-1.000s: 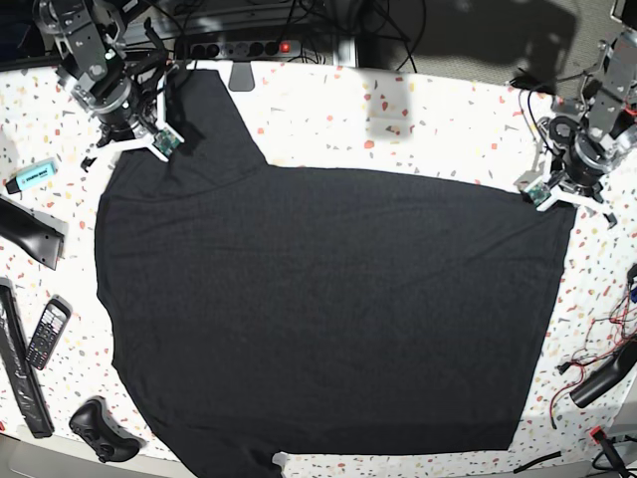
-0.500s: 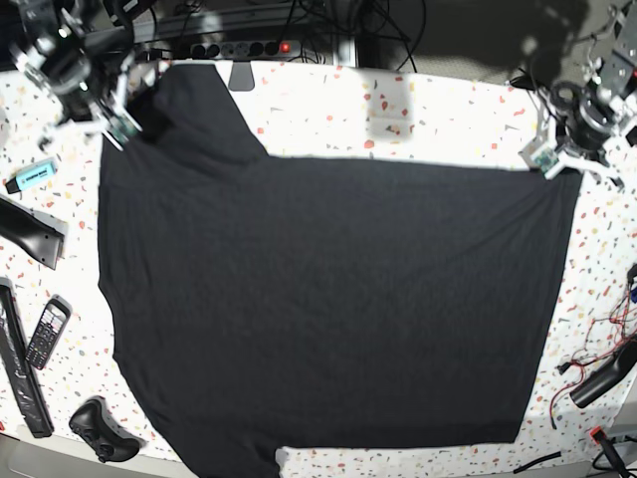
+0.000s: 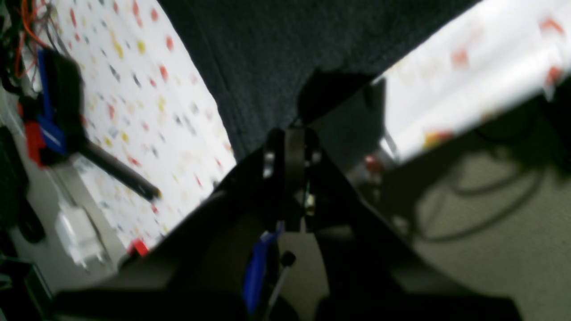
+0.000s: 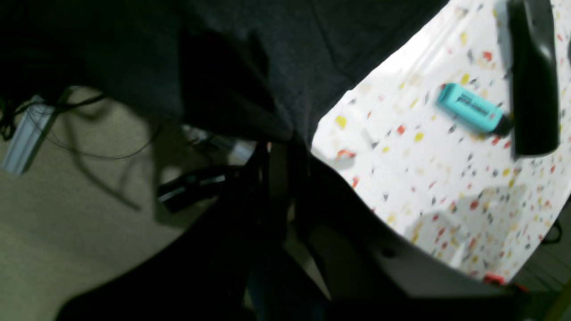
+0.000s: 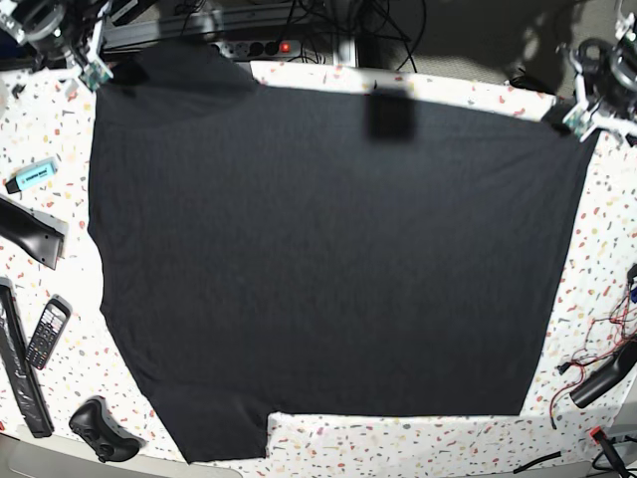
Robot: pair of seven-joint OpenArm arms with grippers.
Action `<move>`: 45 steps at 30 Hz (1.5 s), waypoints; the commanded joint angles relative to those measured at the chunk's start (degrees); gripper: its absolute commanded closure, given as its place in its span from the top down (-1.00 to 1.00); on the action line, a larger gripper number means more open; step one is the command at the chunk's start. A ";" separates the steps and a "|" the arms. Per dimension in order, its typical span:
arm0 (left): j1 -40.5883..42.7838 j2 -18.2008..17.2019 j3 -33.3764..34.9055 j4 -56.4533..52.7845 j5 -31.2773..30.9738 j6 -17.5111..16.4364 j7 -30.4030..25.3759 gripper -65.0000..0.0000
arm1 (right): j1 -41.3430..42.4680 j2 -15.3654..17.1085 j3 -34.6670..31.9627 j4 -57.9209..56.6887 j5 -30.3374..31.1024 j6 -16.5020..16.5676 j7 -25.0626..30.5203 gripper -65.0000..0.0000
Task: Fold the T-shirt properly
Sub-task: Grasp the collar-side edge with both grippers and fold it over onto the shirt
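Note:
The black T-shirt (image 5: 318, 259) shows its plain side and covers most of the speckled table (image 5: 50, 139), lifted along its far edge. My left gripper (image 5: 577, 118), at the base view's far right, is shut on the T-shirt's far right corner; the cloth (image 3: 285, 53) runs into its closed jaws. My right gripper (image 5: 100, 72), at the far left, is shut on the T-shirt's far left corner near the sleeve, and the cloth (image 4: 250, 76) hangs from it over the table's back edge. No print is visible.
A teal highlighter (image 5: 32, 175) and a black bar (image 5: 28, 231) lie left of the shirt, with a phone (image 5: 46, 333), a black strip (image 5: 18, 360) and a black controller (image 5: 102, 430) below them. A power strip (image 5: 249, 46) sits behind the table. Cables and a black tool (image 5: 601, 374) lie at right.
Both grippers have moved up and toward the table's far edge, pulling the T-shirt's far edge with them. The cloth now stretches over the back of the table and its near edge has slid away.

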 commanded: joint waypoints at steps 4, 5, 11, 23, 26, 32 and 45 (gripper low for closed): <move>3.37 -1.11 -1.49 0.98 0.33 0.59 -0.50 -1.00 | -4.46 -0.50 1.73 2.86 -0.09 -0.15 -0.74 -1.00; 4.04 -1.09 -1.49 0.98 0.35 0.59 -0.52 -1.00 | -5.09 -0.57 1.73 3.17 -0.09 -0.17 -0.98 -1.00; 4.24 -1.14 -2.01 1.14 0.37 0.46 -0.72 -1.00 | -4.76 -0.52 1.73 4.28 -0.07 -0.31 -0.81 -1.00; -4.57 -1.09 -4.52 1.11 -0.85 0.42 -0.13 -1.00 | 14.53 -0.57 1.55 -0.31 8.96 -0.87 -0.98 -1.00; -6.78 -1.09 -4.48 0.00 -2.54 0.35 -0.74 -1.00 | 19.39 -0.57 1.55 -4.00 10.97 -0.85 -0.55 -1.00; -11.67 -1.07 -4.46 -2.56 -2.71 -2.16 -2.73 -1.00 | 28.24 -0.55 1.53 -10.19 13.66 -0.70 -0.13 -1.00; -19.23 0.15 -3.82 -6.32 -6.08 -7.15 -6.19 -1.00 | 39.32 -0.57 -3.26 -18.36 15.96 0.98 -0.20 -1.00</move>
